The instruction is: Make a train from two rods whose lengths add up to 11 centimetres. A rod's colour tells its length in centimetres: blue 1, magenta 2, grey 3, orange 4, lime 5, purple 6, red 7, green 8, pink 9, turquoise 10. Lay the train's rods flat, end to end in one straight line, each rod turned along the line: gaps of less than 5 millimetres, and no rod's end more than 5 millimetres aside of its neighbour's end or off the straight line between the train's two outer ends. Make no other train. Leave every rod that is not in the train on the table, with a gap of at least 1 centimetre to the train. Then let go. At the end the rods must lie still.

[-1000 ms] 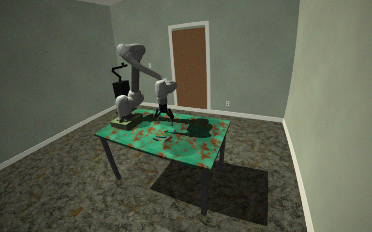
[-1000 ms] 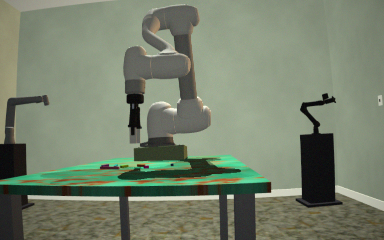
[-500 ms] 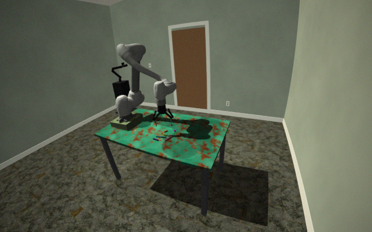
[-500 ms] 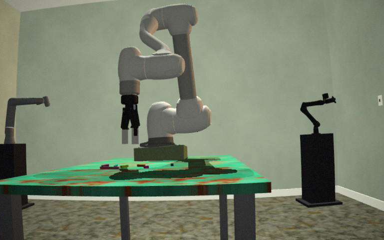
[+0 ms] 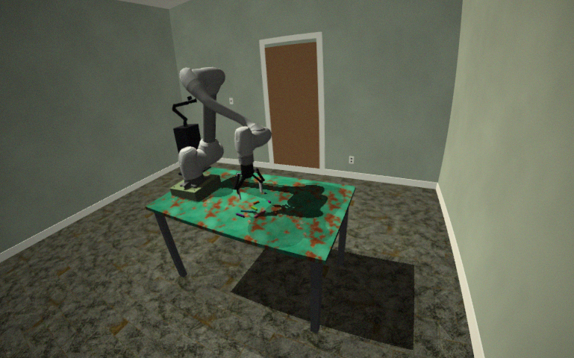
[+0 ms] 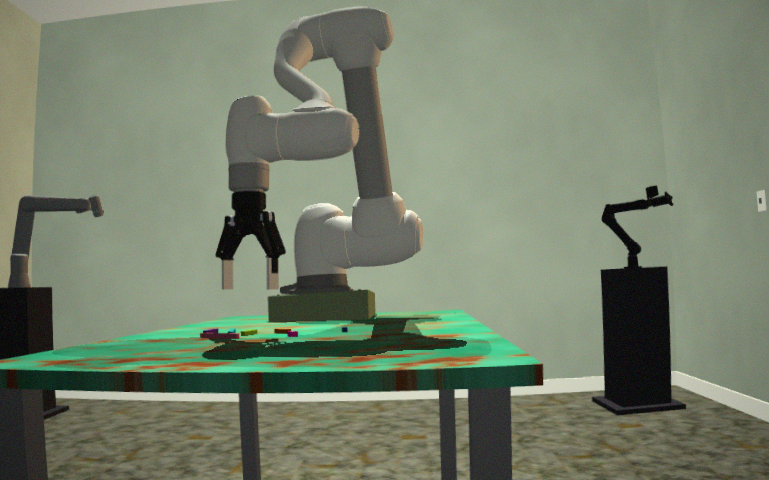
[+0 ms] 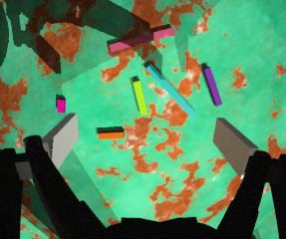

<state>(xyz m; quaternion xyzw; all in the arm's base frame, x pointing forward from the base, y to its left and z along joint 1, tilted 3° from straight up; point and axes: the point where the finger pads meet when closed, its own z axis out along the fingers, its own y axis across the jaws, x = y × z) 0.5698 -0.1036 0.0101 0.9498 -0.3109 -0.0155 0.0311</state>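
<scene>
Wrist view, near to far, all relative to the lime rod (image 7: pixel 141 96): pincer (image 7: pixel 149 142) is spread fully wide with nothing between the fingers, hanging above the bench (image 7: pixel 262 40) with no rod touched. Nearest past the fingertips is the orange rod (image 7: pixel 111 133), just below-left of the lime rod and lying crosswise to it, a clear gap between them. Magenta rod (image 7: pixel 61 104) sits well off to the lime rod's left, about level with its lower half. Lime rod itself lies flat, nearly upright in frame. Turquoise rod (image 7: pixel 169 88) is just to its right, slanting from upper left to lower right, close but apart. Purple rod (image 7: pixel 212 84) lies beyond that, further right, roughly parallel to the lime one. Pink rod (image 7: pixel 142 39) is farthest, above the lime rod's top end, partly in the arm's shadow, lying almost crosswise. Exterior view shows the pincer (image 6: pixel 249 278) well above the bench (image 6: pixel 483 365), rods (image 6: pixel 219 334) loosely clustered below it.
</scene>
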